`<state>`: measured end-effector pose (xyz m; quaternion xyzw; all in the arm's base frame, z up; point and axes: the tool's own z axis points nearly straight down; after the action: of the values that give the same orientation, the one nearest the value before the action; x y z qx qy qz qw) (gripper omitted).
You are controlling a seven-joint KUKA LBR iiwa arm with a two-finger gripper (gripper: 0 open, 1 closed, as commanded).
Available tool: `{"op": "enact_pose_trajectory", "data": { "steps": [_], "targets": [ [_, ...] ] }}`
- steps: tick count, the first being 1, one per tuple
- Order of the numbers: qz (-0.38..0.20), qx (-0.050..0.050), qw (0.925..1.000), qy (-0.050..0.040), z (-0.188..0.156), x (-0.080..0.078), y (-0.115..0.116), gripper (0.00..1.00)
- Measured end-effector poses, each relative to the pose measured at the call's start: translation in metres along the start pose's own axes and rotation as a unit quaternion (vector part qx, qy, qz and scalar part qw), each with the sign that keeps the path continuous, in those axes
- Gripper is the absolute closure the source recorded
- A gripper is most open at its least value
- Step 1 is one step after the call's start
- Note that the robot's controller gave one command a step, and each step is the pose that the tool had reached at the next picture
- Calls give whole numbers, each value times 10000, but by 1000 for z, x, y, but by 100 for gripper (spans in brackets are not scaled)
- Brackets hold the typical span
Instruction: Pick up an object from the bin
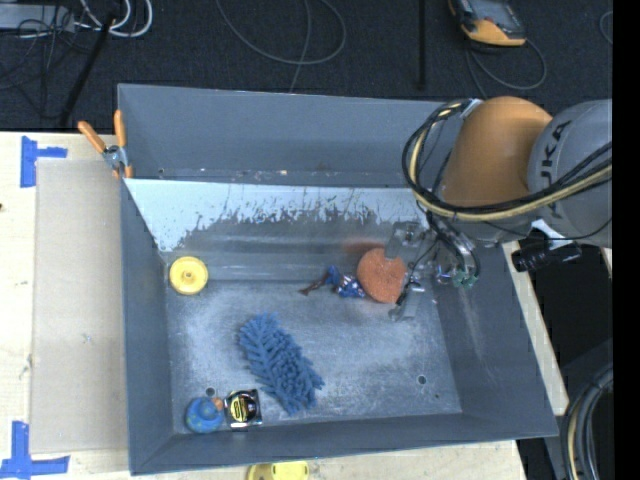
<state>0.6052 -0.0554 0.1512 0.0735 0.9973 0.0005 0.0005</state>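
Gripper low in right part of grey metal bin, against round orange lump; lump's right edge hidden behind it. Pincer width: cannot tell. Small blue-and-dark item just left of lump, kind unclear.

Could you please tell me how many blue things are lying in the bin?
3: a fuzzy blue duster in the middle, a small round blue thing in the near-left corner, and a small blue piece beside the orange ball by the gripper. The arm may hide others.
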Motion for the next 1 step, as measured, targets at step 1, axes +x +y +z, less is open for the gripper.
{"op": "enact_pose_trajectory", "data": {
  "steps": [1],
  "targets": [
    [-258,6,9997,-2,47,-13,4,0]
  ]
}}
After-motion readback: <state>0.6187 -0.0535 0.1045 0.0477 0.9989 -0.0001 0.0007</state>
